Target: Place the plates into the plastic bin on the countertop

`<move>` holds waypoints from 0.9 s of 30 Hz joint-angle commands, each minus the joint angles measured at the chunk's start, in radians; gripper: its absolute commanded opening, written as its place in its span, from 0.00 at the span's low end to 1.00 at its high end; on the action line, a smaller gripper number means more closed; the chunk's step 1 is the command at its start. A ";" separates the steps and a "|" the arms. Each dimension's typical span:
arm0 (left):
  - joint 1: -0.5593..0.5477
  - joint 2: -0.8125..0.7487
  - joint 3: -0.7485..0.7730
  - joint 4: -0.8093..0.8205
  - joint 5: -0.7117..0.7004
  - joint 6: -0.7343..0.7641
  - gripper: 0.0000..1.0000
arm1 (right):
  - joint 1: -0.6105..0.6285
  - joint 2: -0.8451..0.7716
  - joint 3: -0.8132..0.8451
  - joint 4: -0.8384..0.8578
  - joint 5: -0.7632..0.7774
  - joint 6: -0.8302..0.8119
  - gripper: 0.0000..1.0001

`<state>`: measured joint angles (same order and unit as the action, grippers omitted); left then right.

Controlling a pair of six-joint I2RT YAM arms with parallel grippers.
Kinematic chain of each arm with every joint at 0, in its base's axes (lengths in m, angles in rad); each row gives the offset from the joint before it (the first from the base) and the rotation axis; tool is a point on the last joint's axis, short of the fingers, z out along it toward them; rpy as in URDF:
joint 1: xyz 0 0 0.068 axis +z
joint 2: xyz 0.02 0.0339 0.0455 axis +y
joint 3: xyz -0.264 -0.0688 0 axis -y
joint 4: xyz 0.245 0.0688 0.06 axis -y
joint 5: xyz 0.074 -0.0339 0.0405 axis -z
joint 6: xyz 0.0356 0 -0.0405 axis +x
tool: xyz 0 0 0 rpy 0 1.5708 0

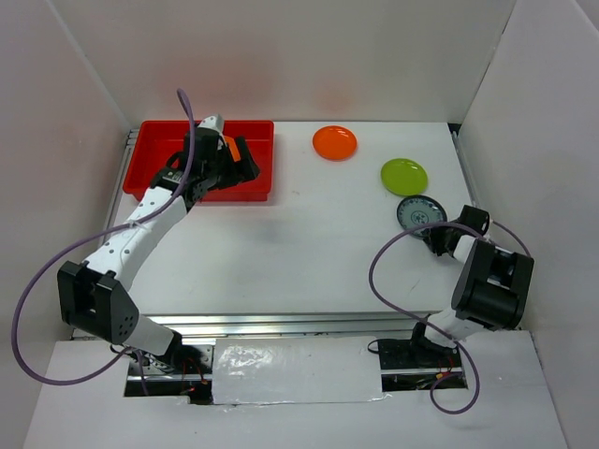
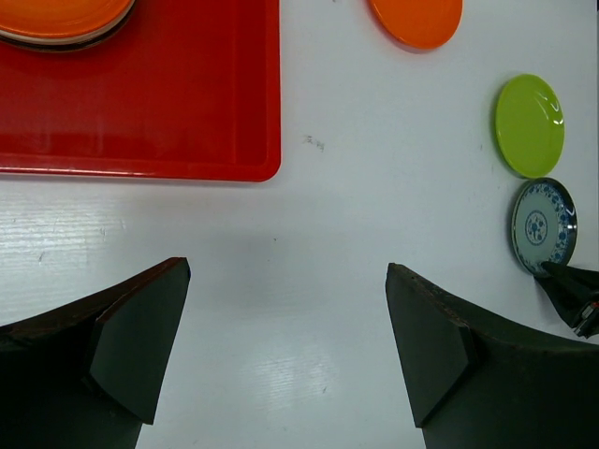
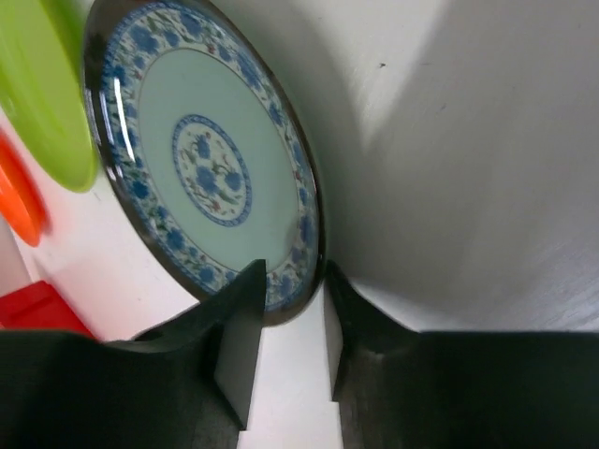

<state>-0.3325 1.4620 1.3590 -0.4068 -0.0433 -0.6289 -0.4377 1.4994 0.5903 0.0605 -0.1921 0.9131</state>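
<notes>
Right gripper (image 3: 290, 281): jaws closely straddle the round blue-patterned plate's (image 3: 211, 168) rim, grip uncertain; left gripper (image 2: 287, 269) gapes empty near the rectangular red plastic bin (image 2: 140, 112).

Bin (image 2: 140, 103), ahead-left of left hand (image 2: 285, 271): plain bright red. Stack (image 2: 56, 19) in it: orange on top, beige and dark rims under.
Both hands black.
Bench (image 2: 374, 206): plain white.
Patterned plate (image 3: 215, 168) at right hand (image 3: 290, 299) fingertips: pale blue-grey centre, blue floral medallion, blue floral band round the rim, dark glossy edge.
Just beyond it from right hand: lime green plate (image 2: 529, 126), plain.
Further out: orange plate (image 2: 416, 19), plain.
Arms (image 1: 140, 224) white and black, cables (image 1: 372, 271) purple.
</notes>
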 commanded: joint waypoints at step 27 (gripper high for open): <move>-0.083 0.258 -0.054 0.646 0.826 -0.163 0.99 | 0.490 -0.321 0.069 0.157 -0.440 -0.039 0.00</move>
<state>-0.4103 1.7241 1.2896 0.1070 0.6758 -0.7624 0.0212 1.1530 0.6334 0.0761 -0.4744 0.8486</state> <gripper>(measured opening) 0.993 0.023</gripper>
